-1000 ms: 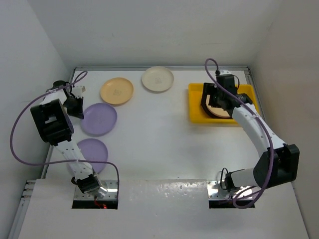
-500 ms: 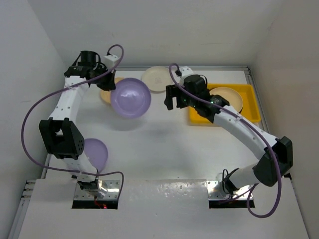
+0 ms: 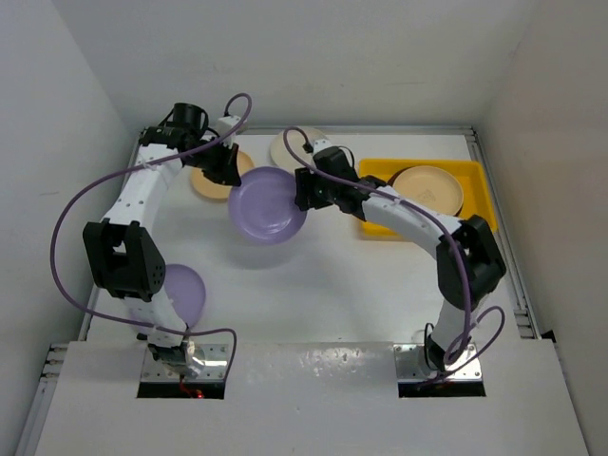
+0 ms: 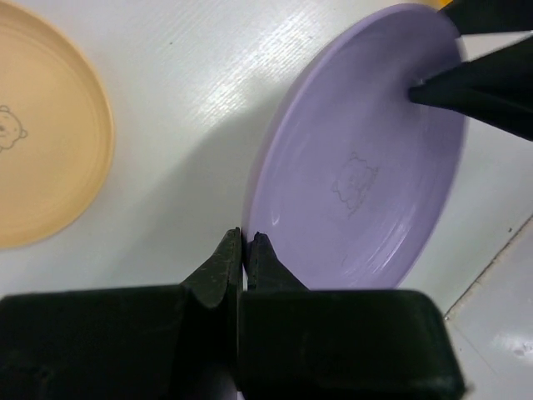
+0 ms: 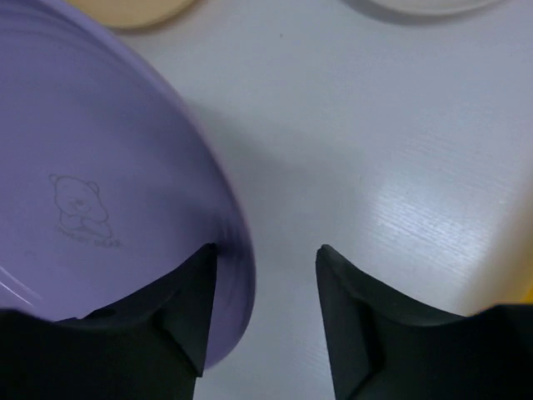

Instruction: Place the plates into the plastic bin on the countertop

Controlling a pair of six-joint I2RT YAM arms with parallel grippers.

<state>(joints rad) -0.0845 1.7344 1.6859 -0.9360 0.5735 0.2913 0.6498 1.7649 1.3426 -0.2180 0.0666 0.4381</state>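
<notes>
Lavender plate (image 3: 268, 204) hangs tilted above the table (image 3: 332, 294), its rim pinched in the left end effector (image 4: 246, 242). The right end effector (image 5: 265, 258) stands wide, astride the opposite rim. The yellow plastic bin (image 3: 478, 180) at back right holds a peach plate (image 3: 427, 188). A second lavender plate (image 3: 185, 290) lies by the left arm's base.

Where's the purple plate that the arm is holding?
Top view, centre-left: the purple plate hangs between the left gripper, pinching its rim, and the open right gripper, left of the bin.
</notes>
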